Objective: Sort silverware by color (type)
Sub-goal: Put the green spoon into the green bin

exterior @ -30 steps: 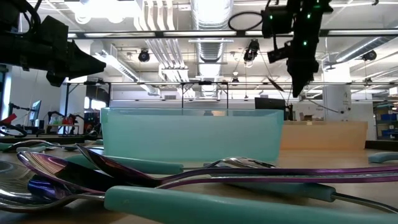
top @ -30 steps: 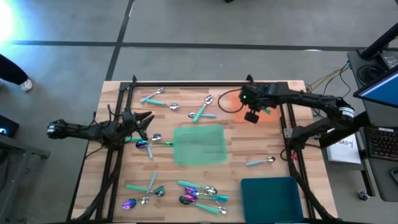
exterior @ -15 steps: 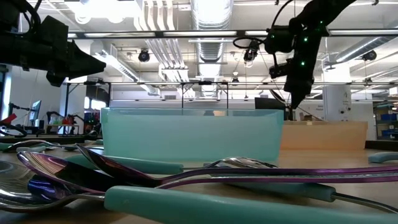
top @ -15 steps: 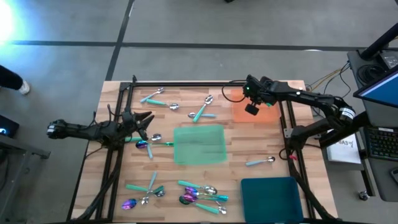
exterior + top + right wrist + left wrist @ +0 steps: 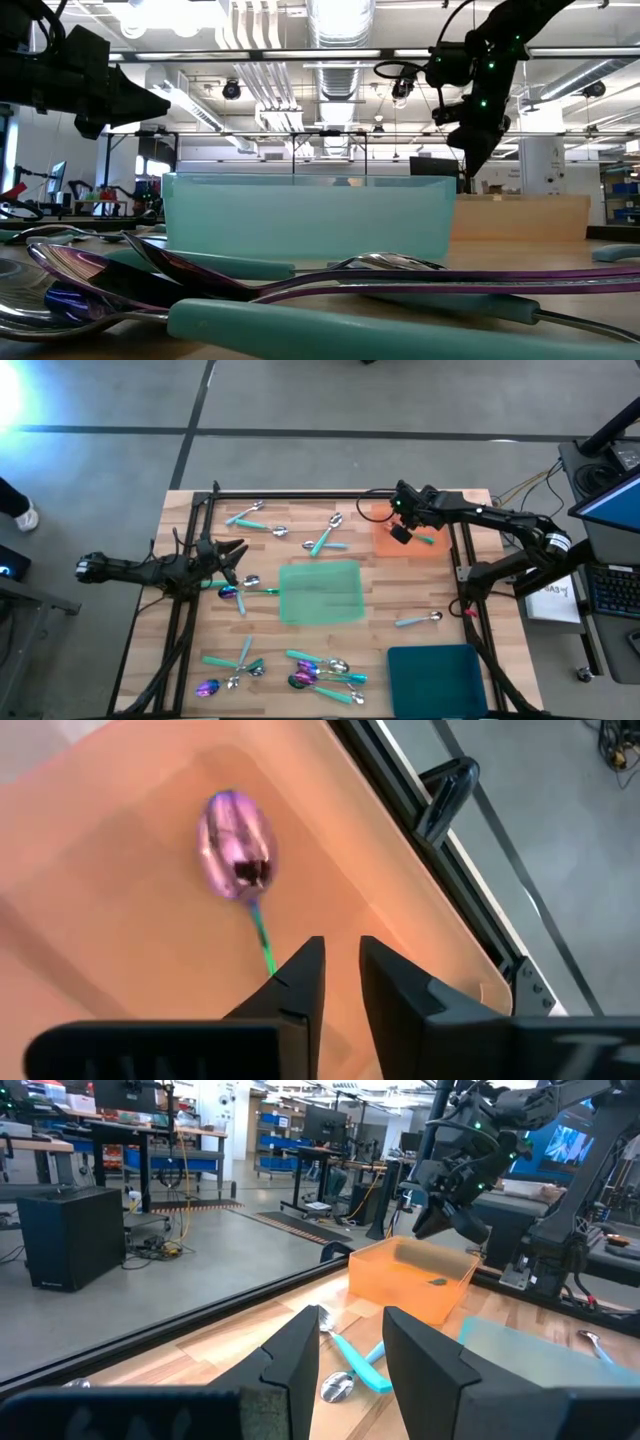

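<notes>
My right gripper (image 5: 398, 532) hangs over the orange tray (image 5: 385, 545) at the far right, its fingers a narrow gap apart (image 5: 342, 945) and empty. A purple-headed spoon (image 5: 235, 835) with a green handle lies flat on the tray floor just ahead of the fingers. My left gripper (image 5: 238, 552) waits open and empty (image 5: 350, 1325) above the table's left side, near a purple spoon and a silver one (image 5: 240, 588). More silverware lies loose at the far left (image 5: 255, 520), far middle (image 5: 325, 538), near middle (image 5: 325, 672), near left (image 5: 235, 668) and right (image 5: 418, 620).
A light green tray (image 5: 320, 592) sits in the table's middle and a dark teal tray (image 5: 437, 672) at the near right. Black frame rails run along the far edge (image 5: 300, 495) and both sides. In the low view the green tray (image 5: 300, 215) stands behind the near spoons.
My right gripper has moved a little toward the table's far edge and sunk lower over the orange tray, turning somewhat at the wrist. My left gripper has kept still.
</notes>
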Motion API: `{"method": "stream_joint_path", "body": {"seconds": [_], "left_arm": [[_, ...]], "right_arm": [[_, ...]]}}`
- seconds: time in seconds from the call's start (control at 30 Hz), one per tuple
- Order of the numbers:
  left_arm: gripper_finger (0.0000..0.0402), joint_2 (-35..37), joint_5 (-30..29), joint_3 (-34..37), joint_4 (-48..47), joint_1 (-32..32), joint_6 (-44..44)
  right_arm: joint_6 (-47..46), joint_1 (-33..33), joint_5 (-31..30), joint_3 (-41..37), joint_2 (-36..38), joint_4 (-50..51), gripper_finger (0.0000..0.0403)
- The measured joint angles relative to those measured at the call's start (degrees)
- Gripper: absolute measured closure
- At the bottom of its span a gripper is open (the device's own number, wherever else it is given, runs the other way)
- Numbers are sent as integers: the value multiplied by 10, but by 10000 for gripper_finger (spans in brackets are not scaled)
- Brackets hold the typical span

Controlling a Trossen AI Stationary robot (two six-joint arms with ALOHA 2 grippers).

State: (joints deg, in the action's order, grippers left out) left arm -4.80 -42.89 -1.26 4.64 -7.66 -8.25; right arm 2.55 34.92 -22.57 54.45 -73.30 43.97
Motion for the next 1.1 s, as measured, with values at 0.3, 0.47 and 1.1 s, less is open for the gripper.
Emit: {"method": "stream_joint_path", "body": {"seconds": [0.3,0.47,1.1], "left_arm": [[304,0,0,0,0,0,0],[304,0,0,0,0,0,0],[304,0,-1,0,46,1,15]], "right_arm": [[5,0,1,0,0,-15,307],[-8,0,3,-1,0,-27,289],[-133,-2,76,-10,0,-36,297]]}}
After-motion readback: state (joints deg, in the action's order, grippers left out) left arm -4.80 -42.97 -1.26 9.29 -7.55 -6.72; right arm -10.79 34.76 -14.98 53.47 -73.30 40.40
